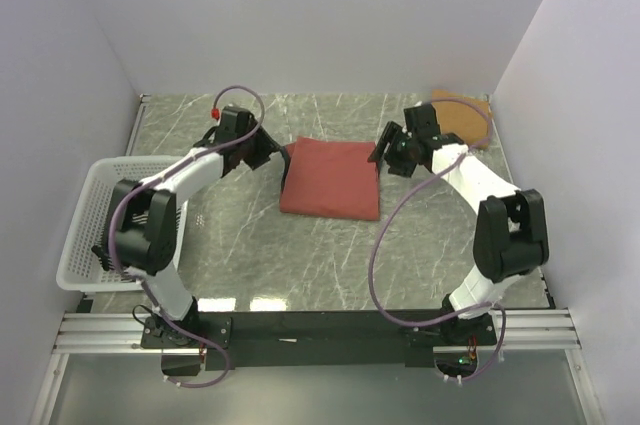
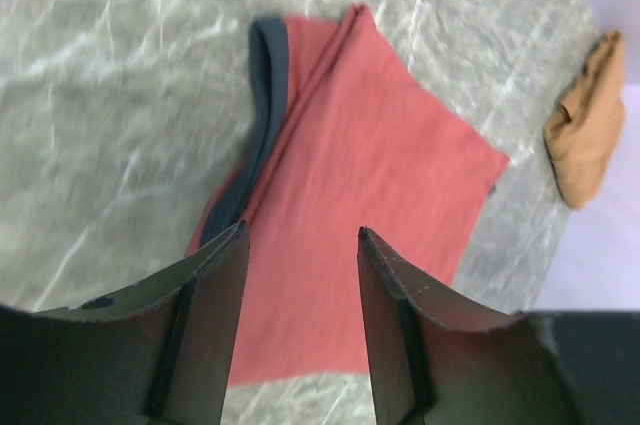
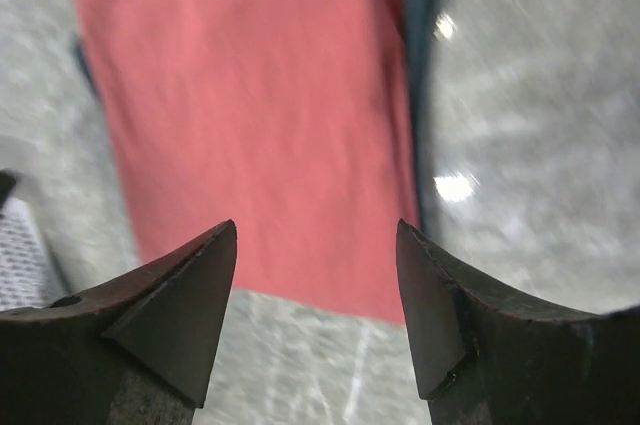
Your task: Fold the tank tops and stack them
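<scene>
A rust-red tank top [image 1: 331, 178] lies folded into a flat rectangle in the middle of the marble table, its dark trim [image 2: 262, 95] showing along one edge. The same top fills the left wrist view [image 2: 360, 205] and the right wrist view [image 3: 260, 115]. My left gripper [image 1: 268, 153] hovers open at the top's far left corner, nothing between its fingers [image 2: 205, 315]. Open too, my right gripper [image 1: 384, 153] hangs at the far right corner, its fingers [image 3: 180, 305] empty. A tan-brown tank top [image 1: 462, 117] lies folded at the back right, also visible in the left wrist view [image 2: 588, 135].
A white mesh basket [image 1: 100, 207] stands at the table's left edge beside the left arm. White walls close in on the left, back and right. A black rail [image 1: 320, 325] runs along the near edge.
</scene>
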You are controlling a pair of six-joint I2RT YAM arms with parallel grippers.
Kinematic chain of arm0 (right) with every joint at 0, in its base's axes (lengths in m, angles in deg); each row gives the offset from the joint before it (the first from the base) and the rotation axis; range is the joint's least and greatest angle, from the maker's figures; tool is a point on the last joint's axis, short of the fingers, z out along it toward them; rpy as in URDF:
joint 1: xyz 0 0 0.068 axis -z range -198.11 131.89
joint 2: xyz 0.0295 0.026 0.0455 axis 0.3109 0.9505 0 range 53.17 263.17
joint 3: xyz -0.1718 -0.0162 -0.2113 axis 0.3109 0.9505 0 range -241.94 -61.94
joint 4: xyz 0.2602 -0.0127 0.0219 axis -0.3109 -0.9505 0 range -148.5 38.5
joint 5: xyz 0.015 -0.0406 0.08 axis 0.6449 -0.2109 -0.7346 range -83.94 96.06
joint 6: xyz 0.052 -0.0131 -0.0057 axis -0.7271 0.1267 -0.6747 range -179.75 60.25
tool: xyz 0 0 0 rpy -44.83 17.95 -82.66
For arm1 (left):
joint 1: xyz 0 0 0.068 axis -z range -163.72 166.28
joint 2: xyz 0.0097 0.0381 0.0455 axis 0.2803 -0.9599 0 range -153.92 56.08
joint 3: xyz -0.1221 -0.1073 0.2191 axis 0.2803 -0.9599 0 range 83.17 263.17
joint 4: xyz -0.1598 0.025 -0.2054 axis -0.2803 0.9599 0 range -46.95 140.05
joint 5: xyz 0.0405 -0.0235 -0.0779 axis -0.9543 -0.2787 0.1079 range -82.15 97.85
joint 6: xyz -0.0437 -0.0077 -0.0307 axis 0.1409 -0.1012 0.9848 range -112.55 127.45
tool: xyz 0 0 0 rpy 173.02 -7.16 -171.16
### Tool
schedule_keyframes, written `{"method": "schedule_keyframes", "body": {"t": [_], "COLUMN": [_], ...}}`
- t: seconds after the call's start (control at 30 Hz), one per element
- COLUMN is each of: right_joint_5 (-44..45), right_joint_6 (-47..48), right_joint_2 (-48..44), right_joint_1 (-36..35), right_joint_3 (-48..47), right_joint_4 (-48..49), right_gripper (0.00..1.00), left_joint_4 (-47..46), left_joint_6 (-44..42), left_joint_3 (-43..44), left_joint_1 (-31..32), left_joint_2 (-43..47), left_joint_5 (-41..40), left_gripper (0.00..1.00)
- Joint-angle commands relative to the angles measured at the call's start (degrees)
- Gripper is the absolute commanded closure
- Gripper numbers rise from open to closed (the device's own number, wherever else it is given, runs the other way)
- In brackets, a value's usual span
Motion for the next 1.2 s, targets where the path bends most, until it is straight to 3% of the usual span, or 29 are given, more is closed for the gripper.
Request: {"method": "schedule_keyframes", "body": {"t": [0.0,0.47,0.8,1.17], "right_joint_5": [4.5,1.1,1.9,1.9], "right_joint_6": [2.6,4.9,4.5,3.6], "right_joint_2": [-3.3,-2.4,-4.7,-11.9], "right_joint_1": [0.0,0.3,0.9,3.1], "right_joint_3": [3.8,9.1,11.8,12.6], "right_joint_4": [4.2,14.7,15.8,14.0], "right_gripper": [0.28,0.24,0.23,0.18], "left_joint_4": [-2.9,-4.1,-1.3,2.2], "left_joint_6": [1.4,-0.5,-2.6,-7.6], "left_joint_3": [-7.3,-14.6,-11.4,-13.1], "left_joint_1": [0.9,1.9,2.5,3.5], "left_joint_2": [6.6,8.7,9.9,18.2], "left_joint_5": [0.0,3.7,4.4,5.7], "left_gripper": [0.48,0.52,0.54,0.53]}}
